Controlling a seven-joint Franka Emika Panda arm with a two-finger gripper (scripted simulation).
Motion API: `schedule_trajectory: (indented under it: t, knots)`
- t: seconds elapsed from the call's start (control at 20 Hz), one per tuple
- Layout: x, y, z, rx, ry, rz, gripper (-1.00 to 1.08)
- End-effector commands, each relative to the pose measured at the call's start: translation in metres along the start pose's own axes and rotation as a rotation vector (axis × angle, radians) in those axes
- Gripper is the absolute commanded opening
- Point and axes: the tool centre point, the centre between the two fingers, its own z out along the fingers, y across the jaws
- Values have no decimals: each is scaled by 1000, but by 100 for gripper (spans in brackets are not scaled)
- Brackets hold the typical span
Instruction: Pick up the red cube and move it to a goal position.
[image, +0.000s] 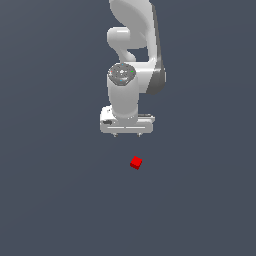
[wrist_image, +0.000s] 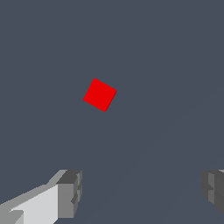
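In the exterior view, the white arm (image: 131, 55) reaches down from the top of the picture and ends in the hand (image: 127, 134), whose broad pale body faces the camera. The red cube (image: 136, 162) lies on the dark grey bench (image: 50, 200), below the hand in this picture and a little toward the exterior view's right of it. The cube is clear of the hand, with bare bench showing between the two. It sits turned, so that its corners rather than its edges point toward the hand. From here the fingers show only as small stubs under the hand's body, too small to judge their spread.

In the wrist view, the two fingertips (wrist_image: 70, 192) stand wide apart with nothing between them. The red cube (wrist_image: 100, 94) rests on the bench (wrist_image: 175, 65) ahead of the fingertips, nearer to the paler finger than to the darker one (wrist_image: 213, 189), and touches neither.
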Motion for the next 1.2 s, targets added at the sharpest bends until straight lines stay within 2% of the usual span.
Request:
schedule_trajectory:
  t: [0.0, 0.55, 1.15]
  knots:
    - [0, 0, 0, 0, 0, 0, 100]
    - [8, -8, 18, -3, 9, 67, 100]
    - [39, -29, 79, -15, 40, 295, 100]
